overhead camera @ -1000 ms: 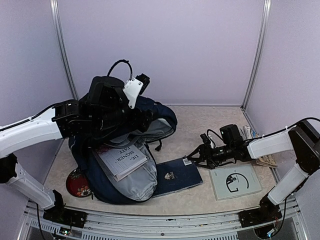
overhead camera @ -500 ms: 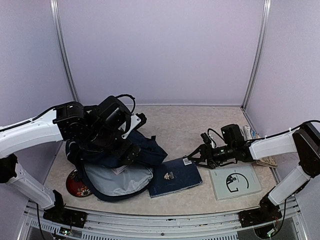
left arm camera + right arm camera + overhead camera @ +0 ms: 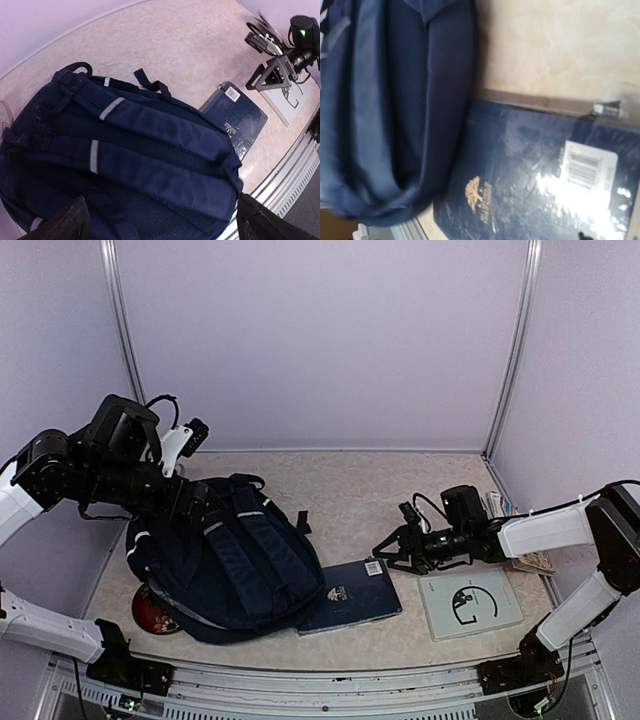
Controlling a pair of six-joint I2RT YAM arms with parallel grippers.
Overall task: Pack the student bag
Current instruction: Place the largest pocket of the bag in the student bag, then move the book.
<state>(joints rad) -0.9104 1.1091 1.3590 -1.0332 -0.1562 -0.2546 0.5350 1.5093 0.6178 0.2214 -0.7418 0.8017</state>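
Top external view first, nearest edge outward: a round red lacquer-looking disc with a floral pattern (image 3: 155,610) peeks out from under the near left rim of the student bag (image 3: 235,560). To the right, a flat white booklet with a black logo (image 3: 470,605) lies on the mottled beige table (image 3: 380,490). Between them sits a thin navy book (image 3: 355,595) with a glossy cover, its left edge touching the bag.

On my right wrist feed that cover shines under the light, with a gold emblem (image 3: 477,192) and a white barcode label (image 3: 587,162).

The bag lies flat on the left half of the table, back panel up. My right gripper (image 3: 392,550) hovers low over the book's far right corner, well to the right of the bag, jaws parted and holding nothing. My left gripper (image 3: 200,508) hangs above the bag's far left end, jaws spread wide and holding nothing; its fingers (image 3: 67,225) frame the fabric below.

The bag is soft navy cloth with two padded straps (image 3: 150,125) bearing pale stripes, a mesh panel between them, and a carry loop at the far end.
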